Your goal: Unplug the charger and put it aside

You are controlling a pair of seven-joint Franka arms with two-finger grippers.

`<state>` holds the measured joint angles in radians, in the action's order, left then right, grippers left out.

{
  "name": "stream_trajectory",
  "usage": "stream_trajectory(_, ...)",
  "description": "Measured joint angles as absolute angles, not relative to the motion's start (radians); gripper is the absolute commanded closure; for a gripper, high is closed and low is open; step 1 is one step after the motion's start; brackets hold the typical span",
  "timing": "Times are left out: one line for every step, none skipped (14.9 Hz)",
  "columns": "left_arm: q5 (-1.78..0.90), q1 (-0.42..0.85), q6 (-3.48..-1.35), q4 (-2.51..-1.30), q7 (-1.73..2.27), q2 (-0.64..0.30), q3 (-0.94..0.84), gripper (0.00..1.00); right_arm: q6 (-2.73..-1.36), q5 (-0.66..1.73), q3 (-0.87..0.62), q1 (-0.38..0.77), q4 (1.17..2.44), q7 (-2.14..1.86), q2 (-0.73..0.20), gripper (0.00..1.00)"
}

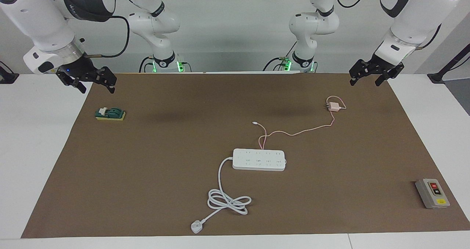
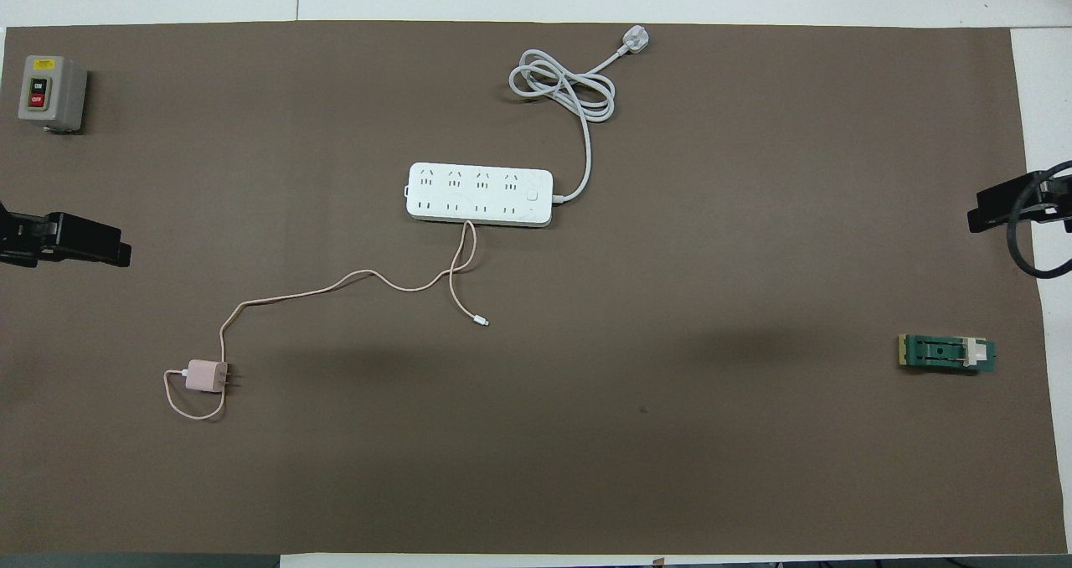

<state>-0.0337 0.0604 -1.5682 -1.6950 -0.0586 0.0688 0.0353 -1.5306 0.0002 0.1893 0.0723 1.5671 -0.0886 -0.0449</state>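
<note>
pink charger [image 1: 333,107] lying unplugged on the mat, nearer the robots than the power strip [image 1: 259,159] toward the left arm's end, prongs pointing toward the right arm's end, cable [image 1: 293,133] trailing to the strip, left gripper [image 1: 370,75] and right gripper [image 1: 96,83] both spread open, empty, raised over the mat's ends

A pale pink charger [image 1: 333,107] with its thin pink cable [image 1: 293,133] lies on a plain brown mat [image 1: 165,150]. The power strip [image 1: 259,159] and its cord [image 1: 227,201] are white. A grey switch box [image 1: 432,193] carries red, black and yellow marks. The small block [image 1: 110,114] is dark green on yellow.
</note>
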Motion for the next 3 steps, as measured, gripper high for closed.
stream_trajectory(-0.034, 0.060, -1.569, -1.695, -0.059, 0.069, 0.035, 0.00, -1.531, 0.000, 0.189, 0.072, 1.567, -0.089, -0.045, 0.00)
stream_trajectory(-0.033, 0.060, -1.570, -1.695, -0.058, 0.069, 0.036, 0.00, -1.531, 0.000, 0.189, 0.072, 1.567, -0.089, -0.045, 0.00)
stream_trajectory(-0.033, 0.060, -1.571, -1.695, -0.058, 0.069, 0.036, 0.00, -1.531, 0.000, 0.189, 0.072, 1.567, -0.089, -0.045, 0.00)
